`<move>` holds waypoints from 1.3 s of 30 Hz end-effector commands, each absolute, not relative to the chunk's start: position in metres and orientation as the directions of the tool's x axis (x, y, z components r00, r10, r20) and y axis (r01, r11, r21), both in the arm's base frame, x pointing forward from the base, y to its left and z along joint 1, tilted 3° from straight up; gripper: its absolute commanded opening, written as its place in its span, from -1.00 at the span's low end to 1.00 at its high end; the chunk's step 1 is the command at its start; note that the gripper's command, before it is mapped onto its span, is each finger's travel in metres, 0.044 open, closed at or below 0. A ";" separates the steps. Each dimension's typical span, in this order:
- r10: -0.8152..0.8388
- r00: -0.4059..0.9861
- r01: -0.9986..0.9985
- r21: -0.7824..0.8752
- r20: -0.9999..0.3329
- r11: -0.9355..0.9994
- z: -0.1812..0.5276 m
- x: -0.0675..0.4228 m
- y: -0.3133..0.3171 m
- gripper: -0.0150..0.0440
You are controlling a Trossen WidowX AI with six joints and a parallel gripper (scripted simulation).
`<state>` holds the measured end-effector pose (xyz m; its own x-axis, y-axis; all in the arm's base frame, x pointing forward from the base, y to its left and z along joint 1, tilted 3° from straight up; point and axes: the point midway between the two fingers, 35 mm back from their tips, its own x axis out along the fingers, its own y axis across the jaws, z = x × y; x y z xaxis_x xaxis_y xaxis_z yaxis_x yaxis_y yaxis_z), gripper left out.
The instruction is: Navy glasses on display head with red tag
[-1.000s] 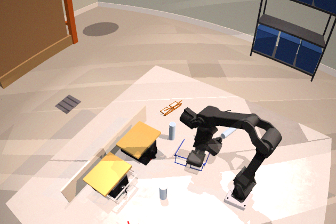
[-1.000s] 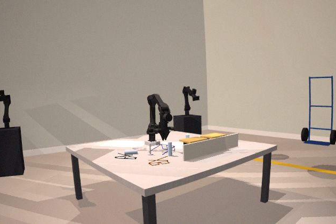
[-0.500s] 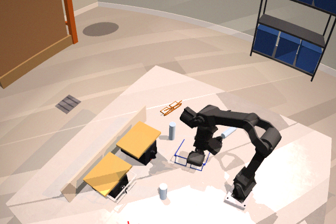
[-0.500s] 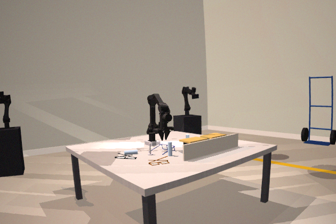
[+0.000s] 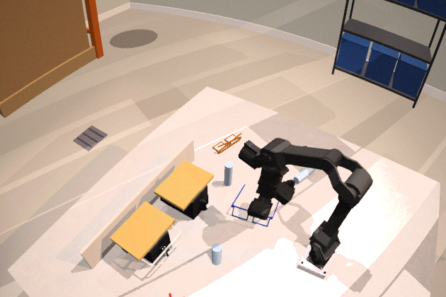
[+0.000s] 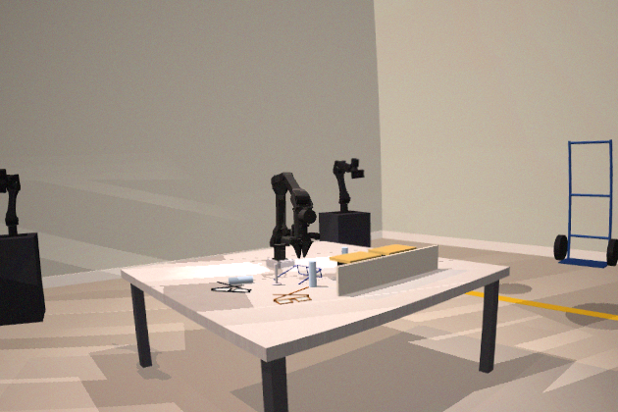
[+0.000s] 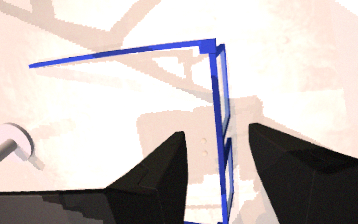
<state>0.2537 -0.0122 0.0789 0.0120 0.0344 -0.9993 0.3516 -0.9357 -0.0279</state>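
Gripper (image 7: 216, 150): spread, straddling the frame front without pinching it.
Navy glasses (image 7: 222, 107): on the table (image 5: 392, 198), beneath the gripper.

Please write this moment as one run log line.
gripper: open, straddling lens frame | navy glasses: not gripped, away from heads

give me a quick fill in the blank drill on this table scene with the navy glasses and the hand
1. The hand straddles the front frame of the ____ glasses.
2. In the wrist view, a gap shows between each of the fingers and the frame, so the hand is ____.
3. The pair of glasses lying farthest from the heads in the exterior view is ____ in colour.
4. Each display head is covered by a flat ____ top.

Missing words: navy; open; black; yellow
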 end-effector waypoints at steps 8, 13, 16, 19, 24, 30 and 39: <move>0.039 0.008 0.355 -0.034 -0.999 -0.934 0.060 0.254 -0.011 -0.02; 0.039 0.008 0.355 -0.034 -0.999 -0.934 0.052 0.255 -0.011 -0.02; 0.039 0.008 0.355 -0.034 -0.999 -0.934 0.047 0.255 -0.010 -0.02; 0.039 0.008 0.355 -0.034 -0.999 -0.934 0.042 0.254 -0.010 -0.02; 0.039 0.008 0.355 -0.034 -0.999 -0.934 0.034 0.254 -0.010 -0.02; 0.039 0.008 0.355 -0.034 -0.999 -0.934 0.025 0.253 -0.009 -0.02; 0.034 0.012 0.358 -0.028 -0.999 -0.933 0.024 0.255 -0.010 -0.06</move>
<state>0.2544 -0.0101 0.0236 0.0116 0.0345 -0.9993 0.3578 -0.9334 -0.0281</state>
